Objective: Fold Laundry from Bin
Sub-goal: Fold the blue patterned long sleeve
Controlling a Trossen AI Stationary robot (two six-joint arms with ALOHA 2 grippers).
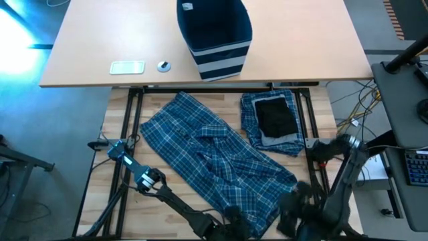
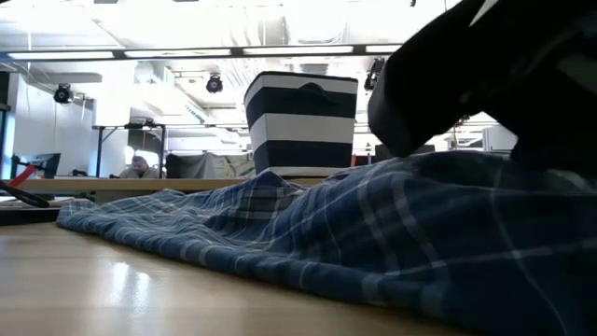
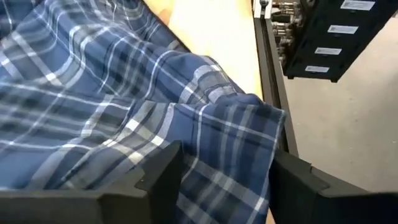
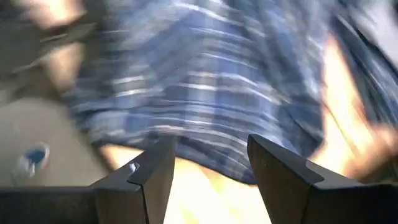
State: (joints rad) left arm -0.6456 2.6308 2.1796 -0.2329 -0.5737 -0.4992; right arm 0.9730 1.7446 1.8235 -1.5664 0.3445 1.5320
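- My left gripper (image 3: pixel 224 180) straddles the plaid trousers' (image 1: pixel 214 157) near hem, fingers spread; close squarely on the hem edge.
- My right gripper (image 4: pixel 208 171), fingers spread and empty, should grip the neighbouring hem corner.

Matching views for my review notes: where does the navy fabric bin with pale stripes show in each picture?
High view: the navy fabric bin with pale stripes stands top centre on the far table.
Low view: it stands centre, behind the cloth.
Left wrist view: not in it.
Right wrist view: not in it.
Shared landmark: the blue-and-white plaid trousers, spread out in front of the bin and seen in all four views.
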